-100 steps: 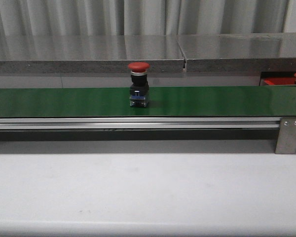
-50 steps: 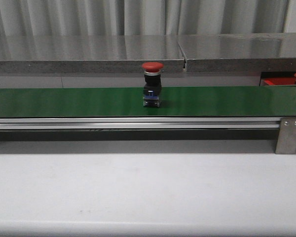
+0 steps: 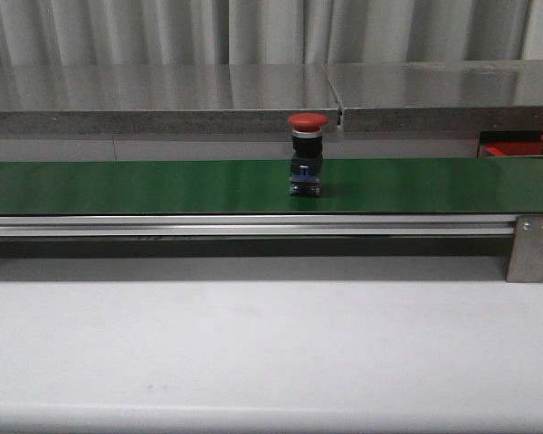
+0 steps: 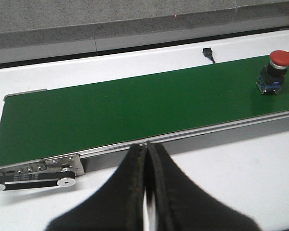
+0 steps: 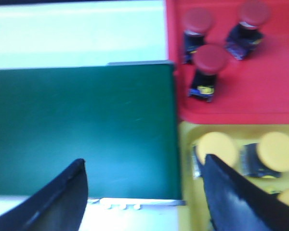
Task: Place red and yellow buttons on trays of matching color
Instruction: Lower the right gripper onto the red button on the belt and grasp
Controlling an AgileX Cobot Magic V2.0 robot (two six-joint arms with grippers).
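1. A single red button (image 3: 306, 154) stands upright on the green belt (image 3: 118, 185), red cap up and dark body down, a little right of the belt's middle in the front view. Nothing touches it.

2. Beyond the belt's right end sit the red tray (image 5: 274, 91) and, just beside it, the yellow tray (image 5: 188, 192). Three red-capped buttons (image 5: 209, 60) already stand in the red tray, and yellow-capped buttons (image 5: 216, 149) lie in the yellow one. Sorting looks well under way.

3. The trays appear set at the belt's end so a button arriving there needs only a short carry to its matching colour.

4. The right gripper (image 5: 144, 192) hangs over the belt's right end, jaws spread wide and empty, with one finger (image 5: 62, 197) above the belt and the other above the yellow tray. It seems posted there to meet the approaching button.

5. The left gripper (image 4: 147, 192) sits near the belt's opposite end, well apart from the red button. Its jaws are pressed together with only a thin seam between them, holding nothing. It looks parked out of the way.
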